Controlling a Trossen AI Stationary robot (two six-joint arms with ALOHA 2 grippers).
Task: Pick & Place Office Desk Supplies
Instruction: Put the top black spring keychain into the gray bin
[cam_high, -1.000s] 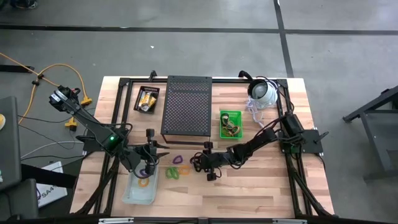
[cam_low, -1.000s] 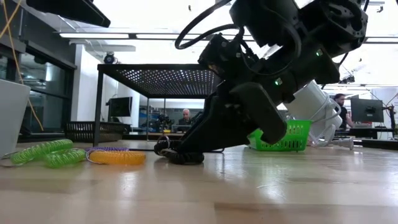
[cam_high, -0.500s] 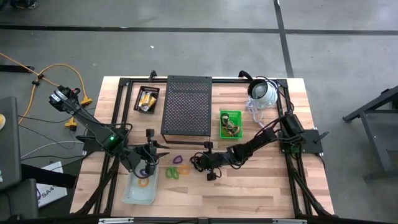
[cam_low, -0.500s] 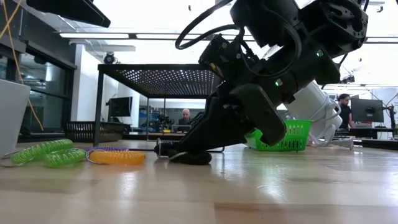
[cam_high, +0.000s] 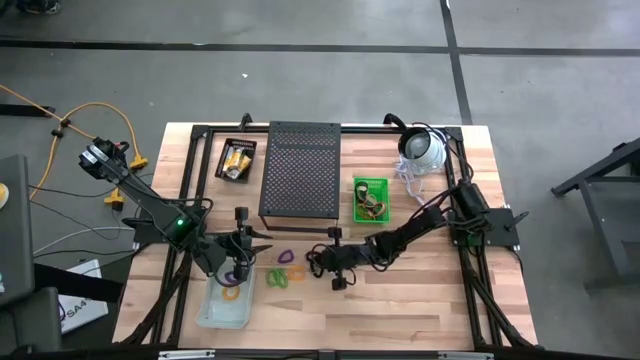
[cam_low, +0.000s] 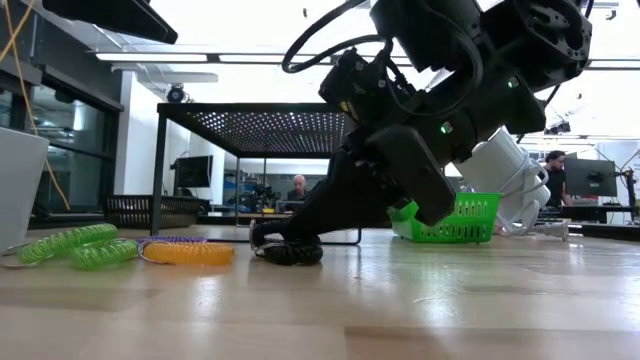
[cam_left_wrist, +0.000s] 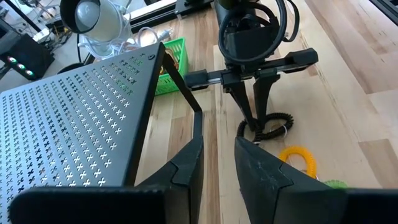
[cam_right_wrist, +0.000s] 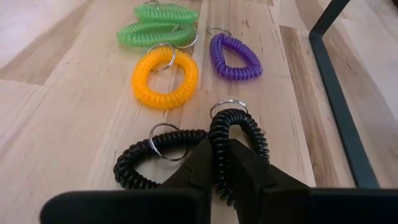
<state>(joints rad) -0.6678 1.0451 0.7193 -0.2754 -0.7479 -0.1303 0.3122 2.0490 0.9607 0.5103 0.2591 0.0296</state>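
Black coil loop (cam_right_wrist: 233, 140) now pinched by right end effector (cam_right_wrist: 219, 163).

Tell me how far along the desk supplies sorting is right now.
Early to midway, it seems. Done: the clear tray under the left gripper already holds an orange coil. In hand: the right gripper is pinching a black coil lying on the table, not yet lifted. Left: a second black coil, plus loose orange, purple and green coils.
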